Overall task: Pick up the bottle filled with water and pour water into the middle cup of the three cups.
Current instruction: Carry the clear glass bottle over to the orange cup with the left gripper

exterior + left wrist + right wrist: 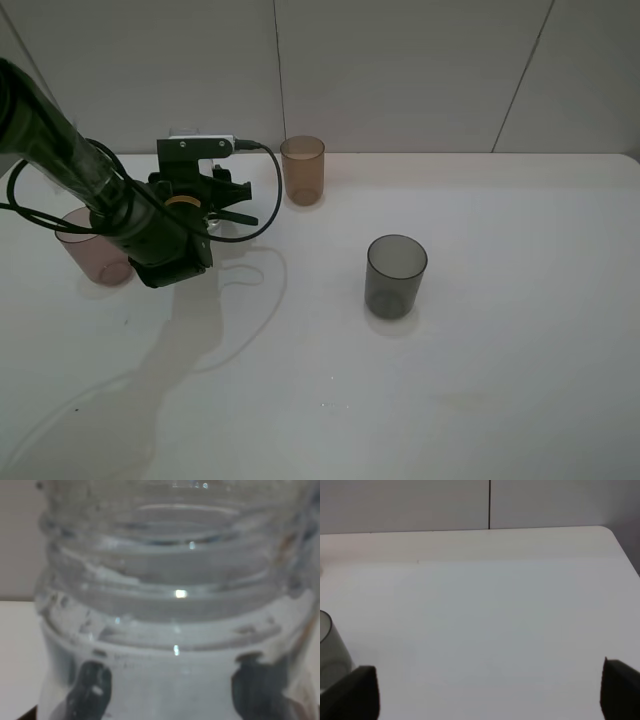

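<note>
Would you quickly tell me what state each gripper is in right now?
Left gripper: around the bottle; whether it is clamped cannot be told.
Right gripper: open, holding nothing.

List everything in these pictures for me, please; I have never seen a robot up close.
bottle: one, clear, between the left gripper's fingers.
amber-brown cup: one, upright at the back of the table, near the wall.
dark grey cup: one, upright near the table's middle.
pinkish cup: one, far left, partly behind the arm.
table: one, white.
wall: white panels, behind the table.
cable: one, black, looping off the left arm.
left arm: one, black, reaching in from the left.
left gripper: one, black, at the bottle; grip unclear.
right gripper: one, black tips, open, over bare table.
</note>
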You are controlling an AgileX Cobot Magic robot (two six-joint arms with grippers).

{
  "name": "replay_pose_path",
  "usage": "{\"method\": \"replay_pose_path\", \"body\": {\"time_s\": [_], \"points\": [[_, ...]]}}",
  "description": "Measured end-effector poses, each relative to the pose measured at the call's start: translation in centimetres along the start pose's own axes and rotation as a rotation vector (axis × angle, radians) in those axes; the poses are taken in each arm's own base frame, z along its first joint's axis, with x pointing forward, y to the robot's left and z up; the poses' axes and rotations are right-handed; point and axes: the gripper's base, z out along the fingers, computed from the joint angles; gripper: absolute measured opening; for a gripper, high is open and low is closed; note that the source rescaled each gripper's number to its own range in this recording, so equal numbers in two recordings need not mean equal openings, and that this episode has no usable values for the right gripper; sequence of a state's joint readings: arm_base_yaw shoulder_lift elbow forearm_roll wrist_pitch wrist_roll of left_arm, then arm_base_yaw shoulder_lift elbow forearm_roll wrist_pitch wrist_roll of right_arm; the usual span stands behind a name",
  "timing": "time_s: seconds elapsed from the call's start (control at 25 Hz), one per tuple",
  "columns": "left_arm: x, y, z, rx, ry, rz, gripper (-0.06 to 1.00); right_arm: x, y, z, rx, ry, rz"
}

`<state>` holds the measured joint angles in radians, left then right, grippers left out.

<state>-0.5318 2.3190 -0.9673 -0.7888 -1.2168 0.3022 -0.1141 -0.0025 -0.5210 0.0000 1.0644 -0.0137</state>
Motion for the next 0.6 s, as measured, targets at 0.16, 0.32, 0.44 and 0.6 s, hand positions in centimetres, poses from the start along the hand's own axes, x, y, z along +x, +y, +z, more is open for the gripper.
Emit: {"method": "replay_pose_path", "body": {"time_s": [0.16,0.32,0.44,0.6], "points": [[-0.4,-0.1,0.0,0.005,0.005,0.035,0.00,0.0,0.0,0.0,0.000,0.000,0.000],[-2.5,-0.1,-0.1,0.018,0.003,0.109,0.00,0.0,0.0,0.0,0.000,0.000,0.000],[-4.8,-0.3,-0.4,0.050,0.011,0.174,0.00,0.0,0.0,0.0,0.000,0.000,0.000],[-7.8,-0.6,-1.1,0.142,0.067,0.208,0.00,0.0,0.0,0.0,0.000,0.000,0.000]]}}
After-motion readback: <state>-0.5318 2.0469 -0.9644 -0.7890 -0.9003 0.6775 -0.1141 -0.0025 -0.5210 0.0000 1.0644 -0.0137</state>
